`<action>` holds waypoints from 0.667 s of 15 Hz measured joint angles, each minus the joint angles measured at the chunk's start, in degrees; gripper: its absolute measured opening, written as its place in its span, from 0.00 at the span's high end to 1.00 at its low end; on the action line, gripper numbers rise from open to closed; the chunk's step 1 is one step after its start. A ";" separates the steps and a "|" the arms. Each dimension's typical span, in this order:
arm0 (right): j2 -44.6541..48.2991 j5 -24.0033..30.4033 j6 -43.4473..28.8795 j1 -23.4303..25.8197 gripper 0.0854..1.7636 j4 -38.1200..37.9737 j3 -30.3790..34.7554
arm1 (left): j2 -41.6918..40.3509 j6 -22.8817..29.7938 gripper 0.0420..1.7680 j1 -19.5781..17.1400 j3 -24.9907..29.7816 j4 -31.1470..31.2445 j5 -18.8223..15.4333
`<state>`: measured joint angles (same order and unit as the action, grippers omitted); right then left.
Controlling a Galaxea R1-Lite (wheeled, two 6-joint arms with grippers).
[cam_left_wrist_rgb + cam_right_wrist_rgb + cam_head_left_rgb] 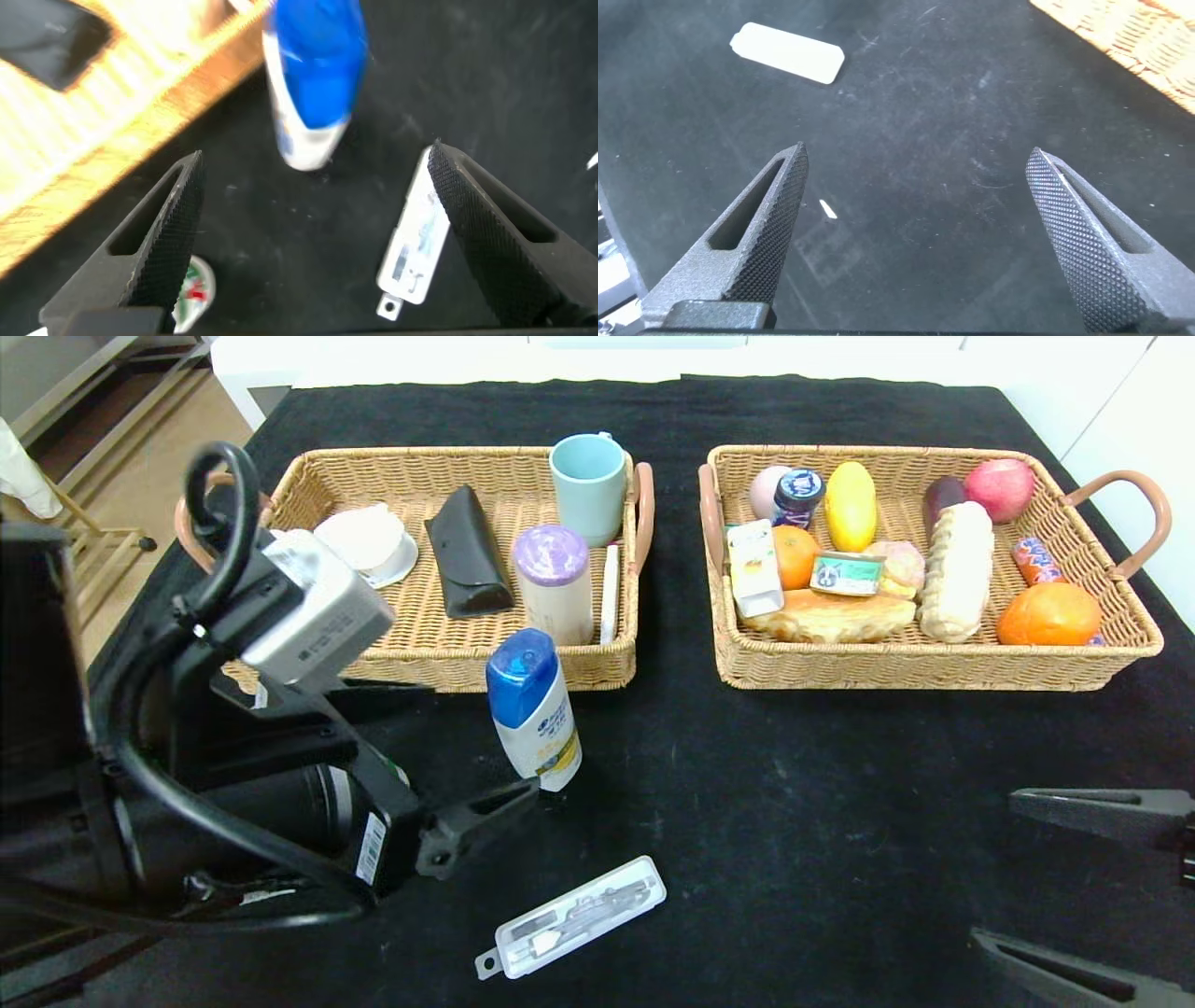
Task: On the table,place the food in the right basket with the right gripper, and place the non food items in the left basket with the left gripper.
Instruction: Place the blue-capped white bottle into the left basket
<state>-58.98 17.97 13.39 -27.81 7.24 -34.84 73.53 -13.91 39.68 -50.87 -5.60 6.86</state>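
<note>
My left hand, fingers spread wide and grasping nothing, hovers low over the black worktop just short of the upright shampoo bottle, which stands outside the left basket, at 6 o'clock from its front wall. The wrist view shows the bottle at 12 o'clock between my open fingers, not yet enclosed. The bottle is tall on a narrow base, so a fingertip that clips it on the way in would likely tip it toward the wicker or send it rolling. The basket wall sits close behind it, and I judge that reaching too far could jam a finger against the rim. A flat plastic case lies at 6 o'clock from the bottle, near my hand; it could be nudged aside by a sweeping approach. A small round item shows beside one finger, too unclear to name. My right hand waits released at 4 o'clock, with the right basket already full of food.
</note>
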 joint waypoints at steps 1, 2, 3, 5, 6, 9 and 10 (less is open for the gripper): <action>0.00 0.02 0.01 0.11 0.03 0.02 -0.10 | 0.69 0.00 0.03 0.41 0.40 -0.16 0.35; -0.02 0.07 0.04 0.17 0.03 -0.02 -0.10 | 1.44 0.00 0.03 0.65 0.63 -0.40 0.99; -0.02 0.09 0.06 0.22 0.03 0.00 -0.02 | 2.29 0.00 0.03 0.78 0.66 -1.16 2.45; 0.05 0.09 0.04 0.22 0.03 0.00 0.01 | 4.08 0.05 0.03 0.89 0.71 -5.92 4.33; 0.07 0.09 0.06 0.24 0.03 0.00 0.04 | 5.00 0.07 0.03 0.94 0.71 -8.40 4.55; 0.09 0.09 0.06 0.24 0.03 -0.02 0.12 | 7.03 1.01 0.03 1.16 0.66 -10.06 5.27; 0.11 0.09 0.06 0.24 0.03 0.00 0.22 | 7.74 1.79 0.03 1.16 0.66 -10.67 6.08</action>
<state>-58.87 18.05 13.45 -27.56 7.24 -34.62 81.27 -12.12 40.84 -50.21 -16.26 12.95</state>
